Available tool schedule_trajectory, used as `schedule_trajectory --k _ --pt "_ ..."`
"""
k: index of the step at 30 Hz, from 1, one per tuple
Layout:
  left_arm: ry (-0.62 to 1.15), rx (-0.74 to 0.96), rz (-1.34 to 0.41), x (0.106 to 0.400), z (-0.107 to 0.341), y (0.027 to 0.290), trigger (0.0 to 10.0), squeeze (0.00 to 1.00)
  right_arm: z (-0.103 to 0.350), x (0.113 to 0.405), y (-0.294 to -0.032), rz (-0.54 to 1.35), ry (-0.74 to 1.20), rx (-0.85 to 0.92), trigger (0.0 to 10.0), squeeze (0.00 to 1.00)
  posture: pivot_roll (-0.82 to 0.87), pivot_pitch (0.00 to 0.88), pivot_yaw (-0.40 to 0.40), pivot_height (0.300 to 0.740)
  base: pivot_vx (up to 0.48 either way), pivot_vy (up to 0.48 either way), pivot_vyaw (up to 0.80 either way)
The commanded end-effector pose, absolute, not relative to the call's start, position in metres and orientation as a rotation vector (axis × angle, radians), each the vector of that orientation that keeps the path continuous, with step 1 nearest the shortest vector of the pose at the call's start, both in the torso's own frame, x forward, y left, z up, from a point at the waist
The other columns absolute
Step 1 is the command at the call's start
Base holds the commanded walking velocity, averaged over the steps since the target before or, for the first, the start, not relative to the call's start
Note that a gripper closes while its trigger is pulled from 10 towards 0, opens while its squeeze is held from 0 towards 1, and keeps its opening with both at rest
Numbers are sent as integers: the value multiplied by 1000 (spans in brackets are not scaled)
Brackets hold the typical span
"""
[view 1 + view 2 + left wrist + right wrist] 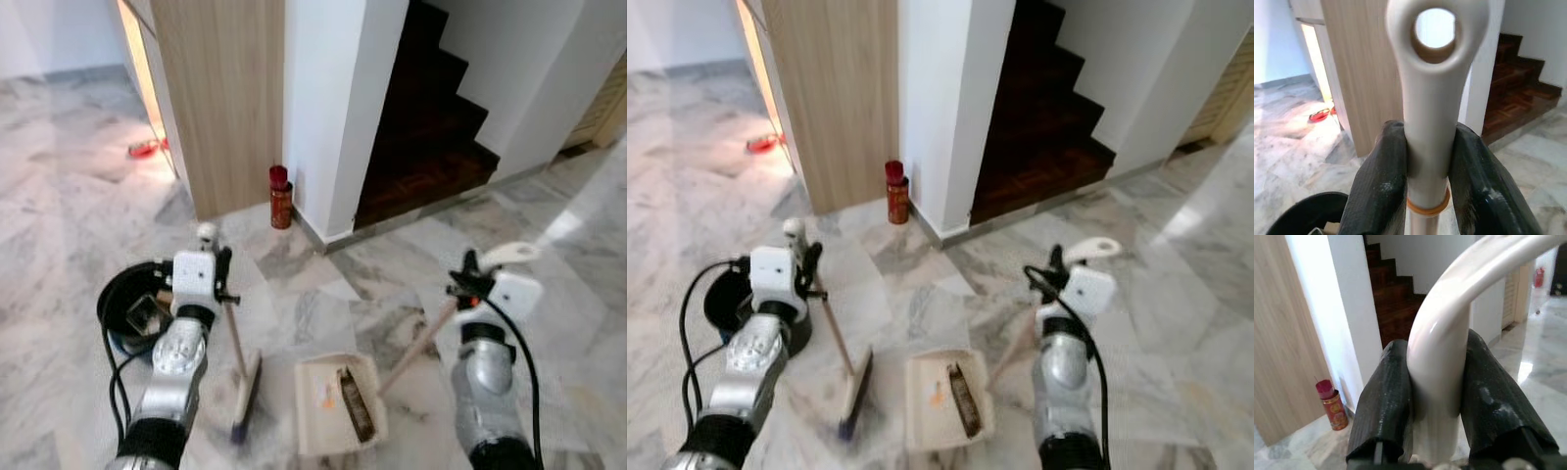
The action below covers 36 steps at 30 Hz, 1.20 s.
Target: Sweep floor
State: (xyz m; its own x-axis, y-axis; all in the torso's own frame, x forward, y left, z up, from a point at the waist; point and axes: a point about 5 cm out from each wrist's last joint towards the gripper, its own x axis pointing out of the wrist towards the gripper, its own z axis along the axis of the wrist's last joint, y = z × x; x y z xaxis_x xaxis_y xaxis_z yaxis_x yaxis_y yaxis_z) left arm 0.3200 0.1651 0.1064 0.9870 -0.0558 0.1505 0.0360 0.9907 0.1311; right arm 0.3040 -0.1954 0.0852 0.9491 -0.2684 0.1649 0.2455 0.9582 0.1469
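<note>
Glossy veined marble floor [78,196]. Left gripper [1425,171] clamped on smooth cream broom [238,362] handle with round hanging hole; shaft slanting down, bristles on floor ahead. Right gripper [1437,396] clamped on curved white dustpan [338,401] handle; boxy tray flat on floor, just beside bristles.

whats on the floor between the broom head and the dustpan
Nothing: bare marble floor separates the broom head from the dustpan, seen in both eye views.
</note>
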Motion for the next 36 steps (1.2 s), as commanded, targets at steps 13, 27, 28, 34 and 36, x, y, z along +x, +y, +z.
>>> schedule_trajectory --k 13,27,28,34,36 --pt "-192 134 -70 324 118 161 10000 0 93 305 -201 -292 -231 138 10000 0 240 0 -44 740 0 370 371" --pt "-192 135 -72 325 119 162 10000 0 91 304 -201 -299 -226 143 10000 0 247 0 -43 740 0 370 0" --pt "-193 136 -71 325 119 162 10000 0 91 304 -202 -299 -225 142 10000 0 244 0 -43 740 0 371 0" --pt "-193 143 -66 323 118 163 10000 0 90 302 -205 -308 -225 139 10000 0 233 0 -45 740 0 368 0" --pt "-194 144 -66 322 118 163 10000 0 90 301 -206 -310 -224 135 10000 0 233 0 -46 740 0 371 0"
